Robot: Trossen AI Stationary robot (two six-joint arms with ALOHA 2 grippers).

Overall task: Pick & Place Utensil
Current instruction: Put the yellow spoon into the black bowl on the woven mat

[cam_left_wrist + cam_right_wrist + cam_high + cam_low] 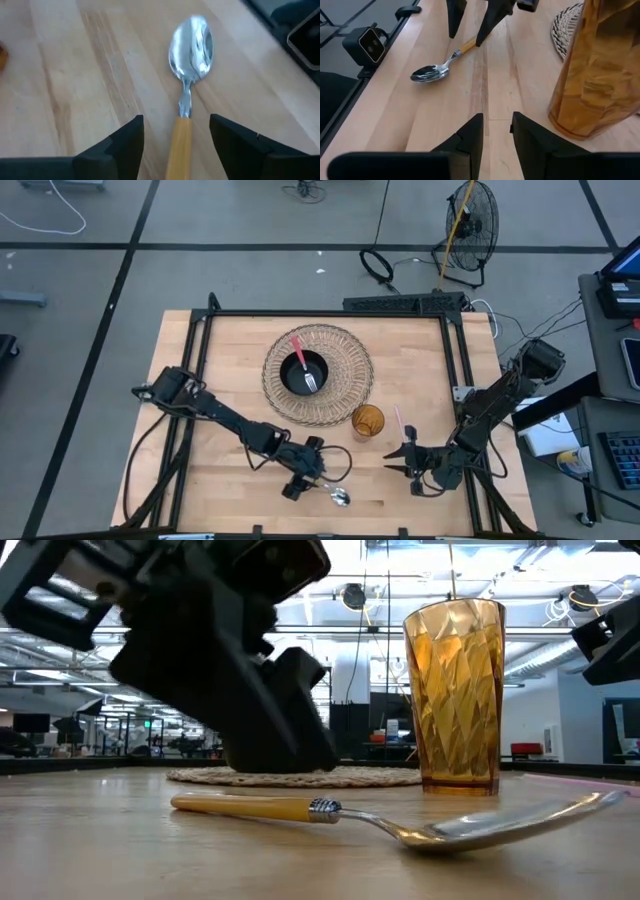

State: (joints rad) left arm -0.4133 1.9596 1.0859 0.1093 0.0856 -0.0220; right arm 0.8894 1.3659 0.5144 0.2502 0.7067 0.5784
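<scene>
left pincer [176,145] | released, wide, straddling spoon [189,75] handle | holds nothing

Two dark, matte-black jointed arms, black cables looping off the left arm [225,416], each ending in blunt, wedge-shaped black fingers [125,145].

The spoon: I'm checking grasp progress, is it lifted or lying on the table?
Lying flat on the table. The spoon rests along the wood, and the left gripper's open fingers straddle its yellow handle without closing.
</scene>
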